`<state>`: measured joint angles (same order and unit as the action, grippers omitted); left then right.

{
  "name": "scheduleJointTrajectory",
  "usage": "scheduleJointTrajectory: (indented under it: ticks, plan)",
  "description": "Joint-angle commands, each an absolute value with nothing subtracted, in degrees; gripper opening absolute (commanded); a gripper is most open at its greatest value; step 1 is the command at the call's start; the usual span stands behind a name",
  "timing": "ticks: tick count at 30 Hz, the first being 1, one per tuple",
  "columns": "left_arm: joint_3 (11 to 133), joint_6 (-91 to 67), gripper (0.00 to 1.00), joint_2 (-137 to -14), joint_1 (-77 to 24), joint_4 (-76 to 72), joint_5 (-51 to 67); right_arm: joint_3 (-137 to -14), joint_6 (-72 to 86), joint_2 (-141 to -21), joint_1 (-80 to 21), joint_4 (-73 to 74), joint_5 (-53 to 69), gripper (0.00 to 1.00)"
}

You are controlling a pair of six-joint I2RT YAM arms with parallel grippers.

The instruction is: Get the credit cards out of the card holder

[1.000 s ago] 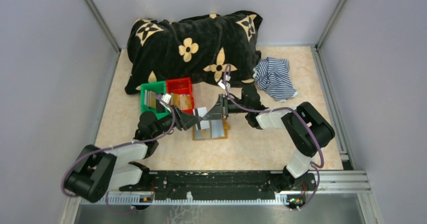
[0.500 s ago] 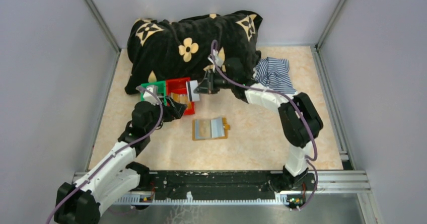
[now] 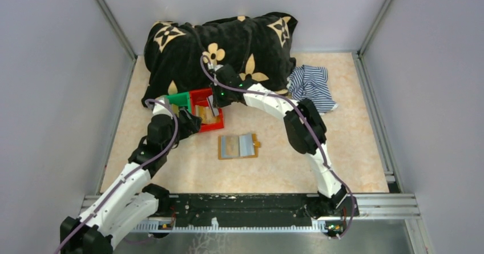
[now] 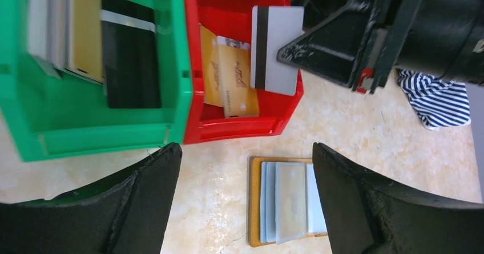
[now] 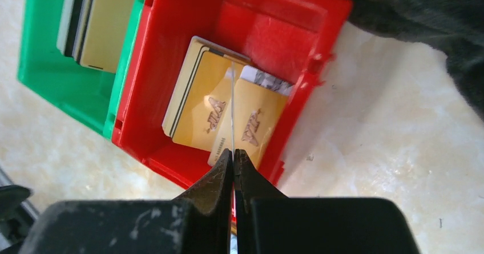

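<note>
right pincer (image 5: pixel 234 158) clamped on grey card (image 4: pixel 282 28) over red bin (image 5: pixel 311 85) | left pincer (image 4: pixel 245 149) apart

Left gripper (image 4: pixel 245 151) jaws wide apart; right gripper (image 5: pixel 233 154) pinched closed, arm outstretched.

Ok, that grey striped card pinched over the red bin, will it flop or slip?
Probably stiff: the thin grey card with a black stripe juts flat and unbent from the right pincer, held by one edge. Likely light and smooth, so it may skid over the gold cards in the red plastic bin.
</note>
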<state>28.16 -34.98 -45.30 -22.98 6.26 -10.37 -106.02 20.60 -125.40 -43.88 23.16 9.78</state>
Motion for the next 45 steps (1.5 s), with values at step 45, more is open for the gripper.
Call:
scheduleJointTrajectory:
  ticks: [45]
  plan:
    - [30.3, -38.8, 0.95, -35.0, -22.7, 19.2, -14.8, -136.8, 23.6, -141.9, -55.5, 45.8, -17.4, 0.00]
